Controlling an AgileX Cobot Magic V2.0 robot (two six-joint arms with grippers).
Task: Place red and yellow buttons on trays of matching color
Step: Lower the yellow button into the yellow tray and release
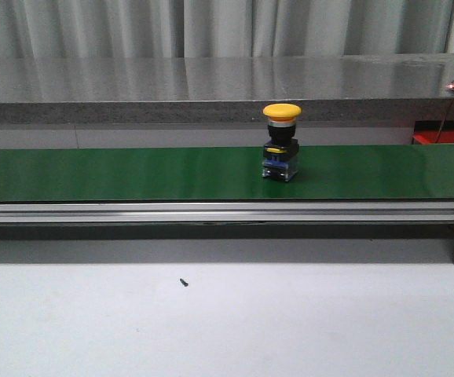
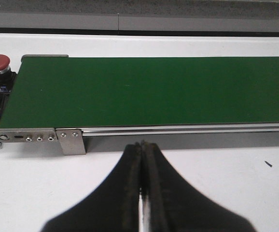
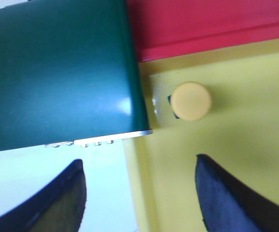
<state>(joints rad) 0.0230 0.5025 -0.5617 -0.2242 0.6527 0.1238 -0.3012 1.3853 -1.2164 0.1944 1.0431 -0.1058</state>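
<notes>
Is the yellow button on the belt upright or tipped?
Upright: the yellow button stands on its base on the green belt, cap on top.

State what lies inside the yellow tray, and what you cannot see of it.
Inside the yellow tray stands one yellow button, seen from above, near the green belt's end. Its cap hides most of its body, and the tray runs past the picture's edges, so the rest is unseen.

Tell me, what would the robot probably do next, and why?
Probably wait with the open right hand over the belt's end, ready to close on the yellow button standing upright on the green belt. The yellow tray beside that end already holds one yellow button.
</notes>
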